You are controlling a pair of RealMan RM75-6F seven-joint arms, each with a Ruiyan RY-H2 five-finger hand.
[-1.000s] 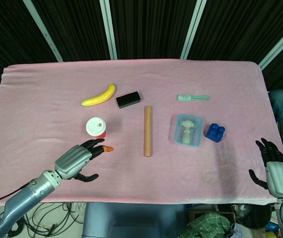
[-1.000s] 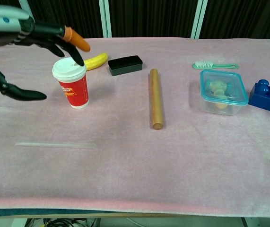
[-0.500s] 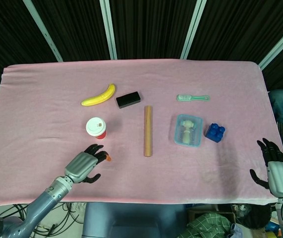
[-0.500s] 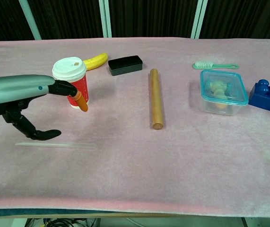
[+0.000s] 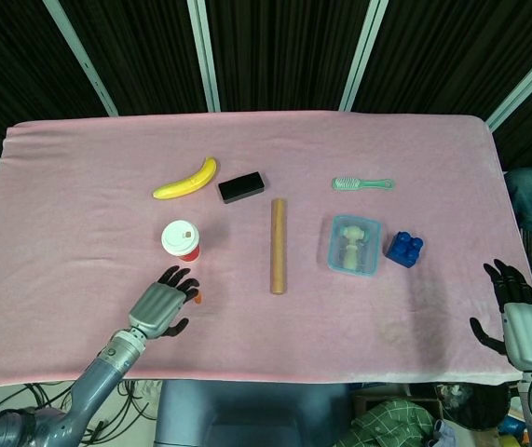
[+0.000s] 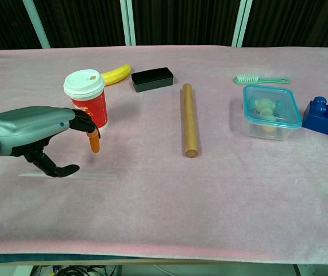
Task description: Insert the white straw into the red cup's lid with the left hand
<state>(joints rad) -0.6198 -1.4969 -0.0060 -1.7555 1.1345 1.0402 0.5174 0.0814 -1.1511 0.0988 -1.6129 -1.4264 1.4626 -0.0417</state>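
The red cup [image 6: 88,103] with a white lid [image 5: 179,236] stands upright on the pink cloth. A thin white straw [image 6: 89,176] lies flat in front of it, near the table's front edge. My left hand [image 6: 34,131] hovers just above the straw's left part, fingers spread and pointing down, holding nothing; in the head view the left hand [image 5: 161,308] sits just below the cup. My right hand [image 5: 517,321] hangs open at the table's right front edge, away from everything.
Behind the cup lie a banana [image 6: 115,73] and a black box [image 6: 151,79]. A wooden rolling pin [image 6: 189,118] lies mid-table. To the right are a clear container [image 6: 270,111], a blue block [image 6: 323,115] and a green brush [image 6: 259,79].
My left hand has come down from the cup's lid height toward the table front and now hangs low over the straw. The right hand has not moved.
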